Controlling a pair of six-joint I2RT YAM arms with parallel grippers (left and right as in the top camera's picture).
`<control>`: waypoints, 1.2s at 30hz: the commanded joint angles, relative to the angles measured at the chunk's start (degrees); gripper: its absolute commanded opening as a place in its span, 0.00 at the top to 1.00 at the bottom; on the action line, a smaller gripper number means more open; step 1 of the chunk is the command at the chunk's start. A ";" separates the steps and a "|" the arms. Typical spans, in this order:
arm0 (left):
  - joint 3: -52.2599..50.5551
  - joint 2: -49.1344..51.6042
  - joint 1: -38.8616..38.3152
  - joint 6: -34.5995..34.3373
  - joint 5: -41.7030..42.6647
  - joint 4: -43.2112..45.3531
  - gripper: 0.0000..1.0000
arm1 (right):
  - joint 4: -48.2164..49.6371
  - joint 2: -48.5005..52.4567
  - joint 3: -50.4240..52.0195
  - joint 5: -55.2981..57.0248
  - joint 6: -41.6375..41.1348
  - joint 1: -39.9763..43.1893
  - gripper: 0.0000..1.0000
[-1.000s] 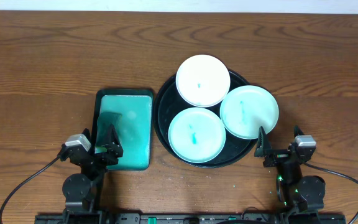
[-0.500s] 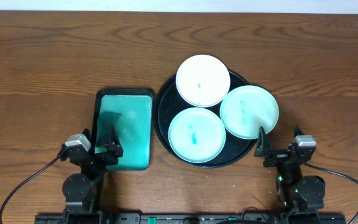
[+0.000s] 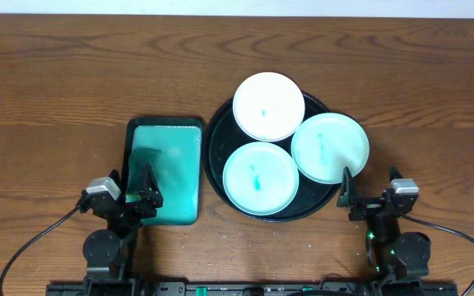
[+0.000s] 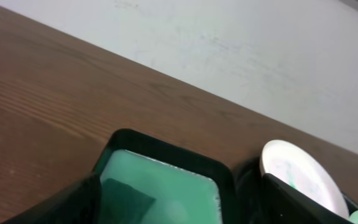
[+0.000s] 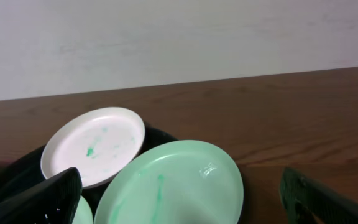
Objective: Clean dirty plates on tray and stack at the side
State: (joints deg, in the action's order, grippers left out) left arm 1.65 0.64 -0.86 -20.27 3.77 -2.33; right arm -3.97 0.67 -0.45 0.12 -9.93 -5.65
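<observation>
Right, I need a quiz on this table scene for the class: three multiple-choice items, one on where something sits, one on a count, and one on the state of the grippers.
1. Where does the teal basin stand relative to the black tray?
A) on the left arm's side of it
B) on the right arm's side of it
C) inside it

2. How many plates lie on the black tray?
A) two
B) three
C) five

3. How are the left gripper and right gripper?
A) both shut on plates
B) only the left open
C) both open, gripping nothing

Answers:
1 A, the overhead view shows the basin beside the tray, toward the left arm.
2 B, three round plates show overhead.
3 C, each wrist view shows its fingers wide apart.
</observation>
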 commanded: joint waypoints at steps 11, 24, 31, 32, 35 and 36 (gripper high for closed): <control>8.98 3.45 0.15 -4.98 3.78 -1.66 0.19 | 5.33 0.79 -7.50 -13.73 -5.51 -0.68 0.01; 60.74 48.68 0.15 -0.35 3.34 -54.21 0.20 | -34.71 45.00 -52.11 -24.83 1.84 -0.68 0.01; 65.66 59.36 0.15 0.17 4.57 -61.55 0.20 | -34.47 59.91 -55.08 -33.48 1.66 -1.07 0.09; 65.66 60.04 0.17 0.85 4.50 -61.88 0.20 | -35.32 61.77 -55.01 -32.61 1.66 -1.51 0.13; 65.66 62.34 0.20 1.36 3.23 -61.64 0.20 | -39.93 68.35 -54.88 -25.73 1.64 -4.61 0.18; 65.66 62.93 0.20 1.36 2.38 -61.35 0.20 | -42.03 71.41 -54.88 -21.92 1.64 -6.71 0.23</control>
State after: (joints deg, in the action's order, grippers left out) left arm 66.28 62.28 -0.84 -20.47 7.46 -63.88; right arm -43.03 66.35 -55.00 -27.99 -8.88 -8.38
